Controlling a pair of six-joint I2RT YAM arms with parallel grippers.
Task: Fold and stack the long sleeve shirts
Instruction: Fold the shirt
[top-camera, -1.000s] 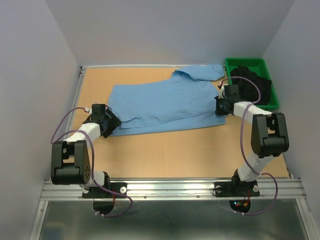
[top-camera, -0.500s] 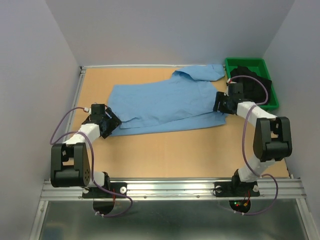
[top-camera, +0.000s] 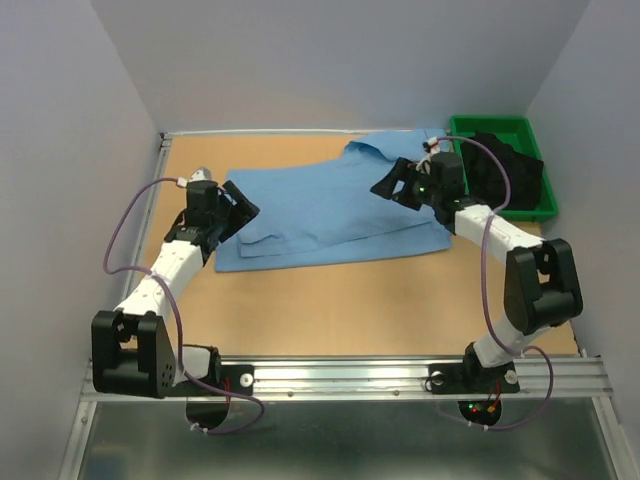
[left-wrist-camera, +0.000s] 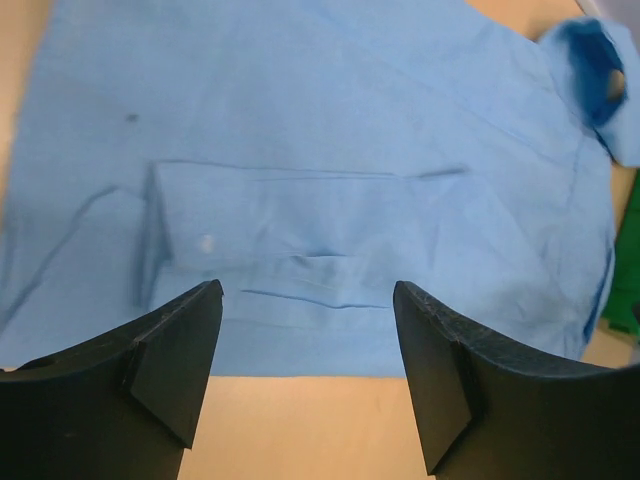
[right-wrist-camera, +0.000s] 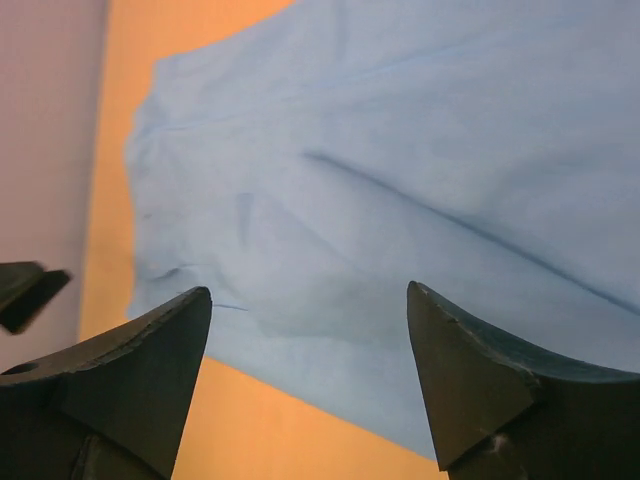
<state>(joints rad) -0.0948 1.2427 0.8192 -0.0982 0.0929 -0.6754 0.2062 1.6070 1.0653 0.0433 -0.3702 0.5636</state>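
Observation:
One light blue long sleeve shirt (top-camera: 330, 205) lies flat across the table, one sleeve out at the back right. A sleeve with a buttoned cuff (left-wrist-camera: 300, 235) is folded across its body. My left gripper (top-camera: 240, 205) hangs open above the shirt's left edge. In its wrist view the open left gripper (left-wrist-camera: 308, 288) has only cloth and table between the fingers. My right gripper (top-camera: 388, 186) hovers open over the shirt's right part. Its wrist view shows the open right gripper (right-wrist-camera: 308, 290) looking down on shirt (right-wrist-camera: 400, 150), holding nothing.
A green bin (top-camera: 490, 124) holding dark clothing (top-camera: 512, 168) stands at the back right, close behind the right arm. Walls enclose the table on the left, back and right. Bare wooden table (top-camera: 340, 305) stretches between the shirt and the arm bases.
The right gripper opened, let go of the shirt's right edge and swung up and left over the shirt. The left arm lifted and moved back over the left edge.

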